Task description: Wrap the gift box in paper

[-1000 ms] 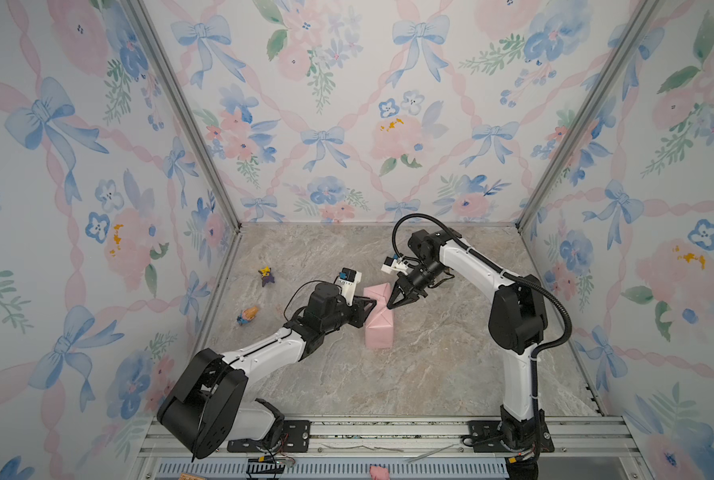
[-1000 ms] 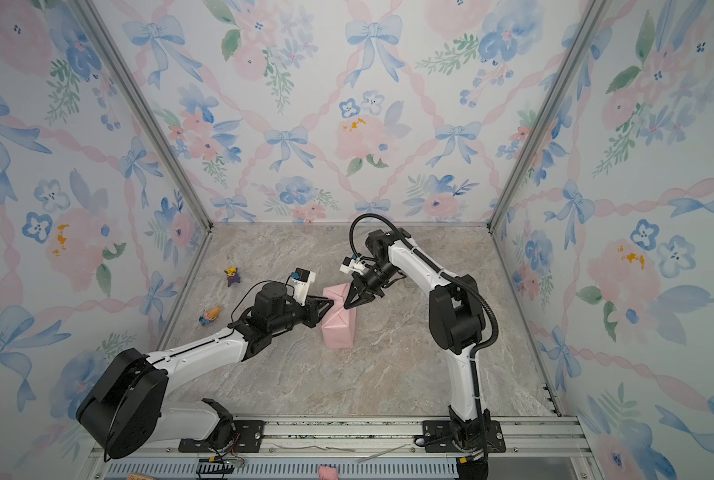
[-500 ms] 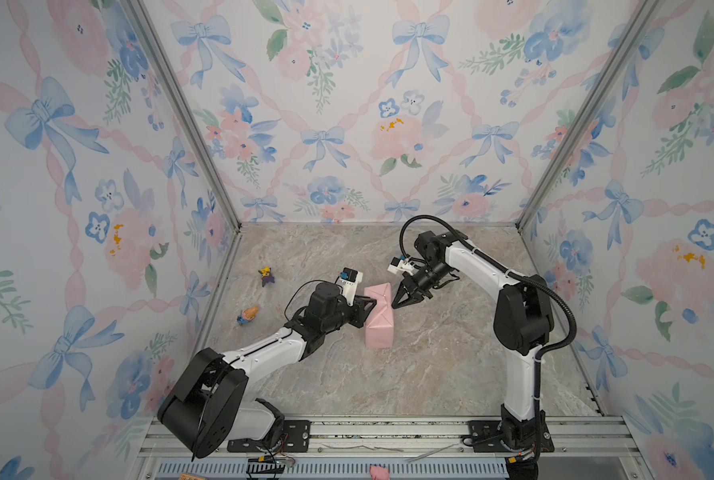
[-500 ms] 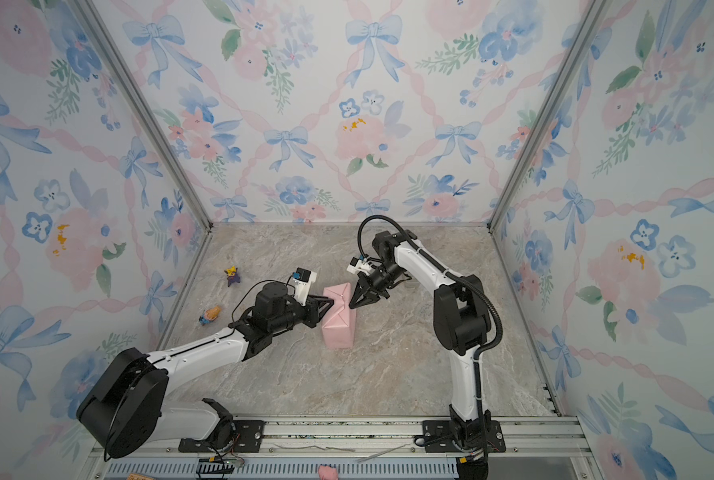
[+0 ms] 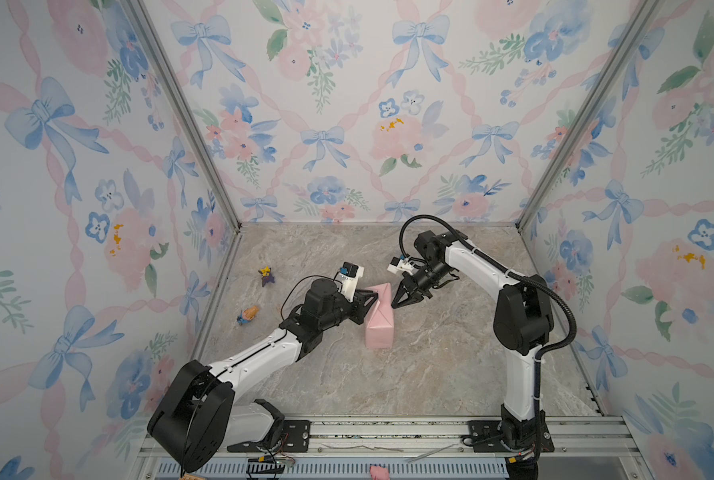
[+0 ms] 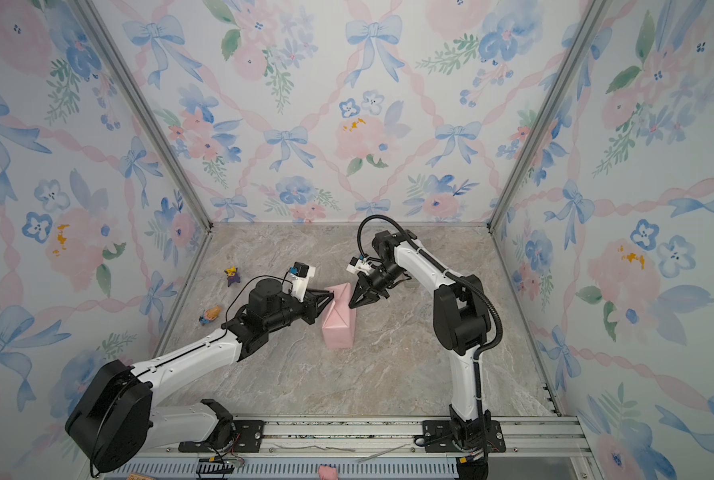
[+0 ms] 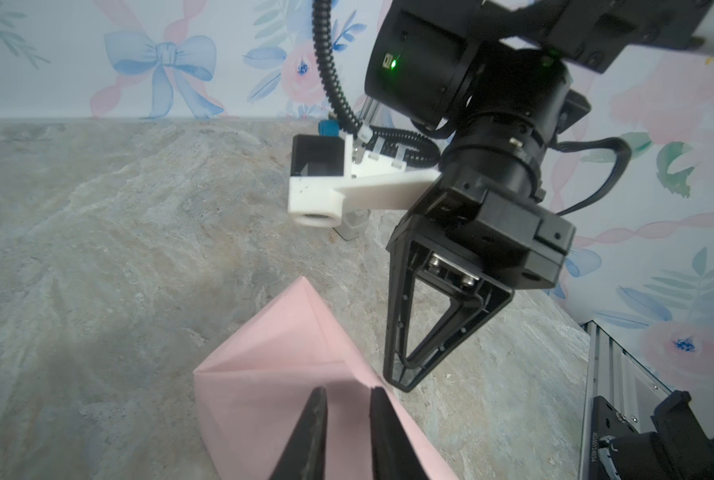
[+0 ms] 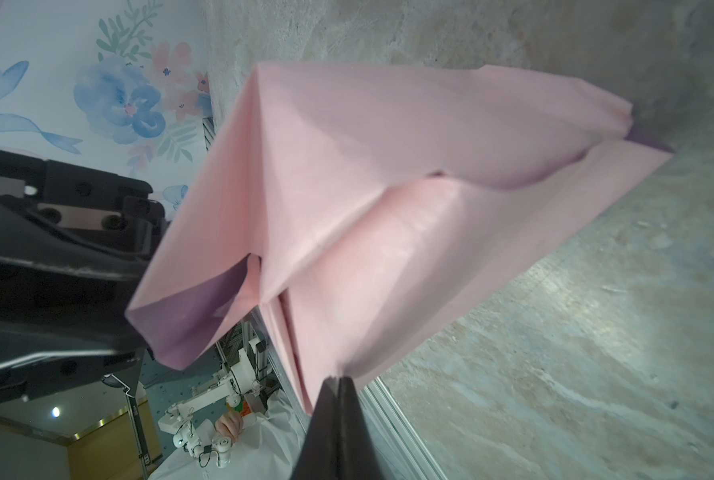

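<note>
Paper (image 5: 378, 322) is folded pink-side-out around the gift box, which is totally hidden inside, mid-bench (image 5: 430, 374). The far end is a loose pointy flap, so both arms crowd it. The right end effector (image 5: 395, 304) is clenched with its tip at the flap edge, probably to tuck it. The left end effector (image 7: 345, 392) has its jaws narrowly apart over the fold, and I can't tell if it's pinching anything.

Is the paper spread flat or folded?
Folded: the paper forms a pink packet with creased flaps, and its purple face shows only inside the open ends.
</note>
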